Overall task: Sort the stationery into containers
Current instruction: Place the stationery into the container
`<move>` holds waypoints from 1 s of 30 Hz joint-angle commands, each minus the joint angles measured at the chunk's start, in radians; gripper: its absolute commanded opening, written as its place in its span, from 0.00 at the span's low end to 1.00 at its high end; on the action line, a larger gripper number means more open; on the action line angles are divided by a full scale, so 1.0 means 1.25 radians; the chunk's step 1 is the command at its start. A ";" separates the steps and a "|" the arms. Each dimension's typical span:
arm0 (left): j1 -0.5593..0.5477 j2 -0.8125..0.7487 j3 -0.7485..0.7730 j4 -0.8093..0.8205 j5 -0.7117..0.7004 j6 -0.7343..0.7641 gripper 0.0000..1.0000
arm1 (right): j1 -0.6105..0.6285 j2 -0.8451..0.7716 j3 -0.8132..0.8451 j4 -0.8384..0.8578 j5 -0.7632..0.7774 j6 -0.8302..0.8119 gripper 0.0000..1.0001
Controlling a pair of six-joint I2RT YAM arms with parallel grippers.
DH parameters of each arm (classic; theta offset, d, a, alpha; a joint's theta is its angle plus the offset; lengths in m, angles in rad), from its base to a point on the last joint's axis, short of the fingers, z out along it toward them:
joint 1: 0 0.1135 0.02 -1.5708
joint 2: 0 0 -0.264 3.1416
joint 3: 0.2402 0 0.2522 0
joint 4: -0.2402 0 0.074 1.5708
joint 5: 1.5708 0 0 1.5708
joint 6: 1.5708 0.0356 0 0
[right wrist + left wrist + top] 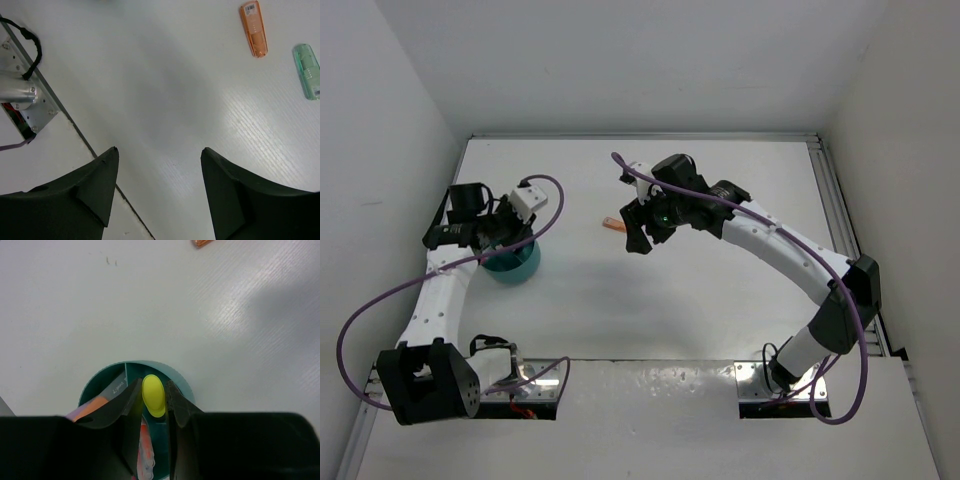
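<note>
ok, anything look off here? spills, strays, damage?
Nothing spilled or damaged. Only strays: an orange pen and a mint green pen lie flat on the table, unsorted. The left gripper grips a yellow-capped marker at the teal bowl.

Counter (150, 75): white, faintly ribbed.
Bowl (177, 377): teal-blue.
Cap (153, 395): bright yellow.
Marker in bowl (145, 445): orange.
Loose orange pen (254, 28): translucent orange.
Mint pen (307, 71): translucent pale green.
Left pincer (153, 383), right pincer (159, 149): black.
</note>
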 commanded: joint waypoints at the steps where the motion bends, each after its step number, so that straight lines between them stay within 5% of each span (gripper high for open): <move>1: 0.019 -0.014 -0.001 0.009 0.019 -0.011 0.00 | -0.003 0.000 0.001 0.011 -0.014 0.009 0.66; 23: 0.043 0.033 0.019 -0.008 -0.001 -0.093 0.00 | -0.006 0.008 0.001 0.005 -0.018 0.009 0.65; 26: 0.044 0.066 0.049 -0.042 -0.008 -0.091 0.09 | -0.006 0.013 0.007 0.004 -0.018 0.009 0.66; 29: 0.051 0.099 0.073 -0.076 0.000 -0.092 0.40 | -0.007 0.018 0.011 -0.004 -0.012 0.005 0.67; 30: 0.055 0.099 0.075 -0.074 0.004 -0.097 0.40 | -0.009 0.018 0.008 -0.004 -0.006 0.004 0.67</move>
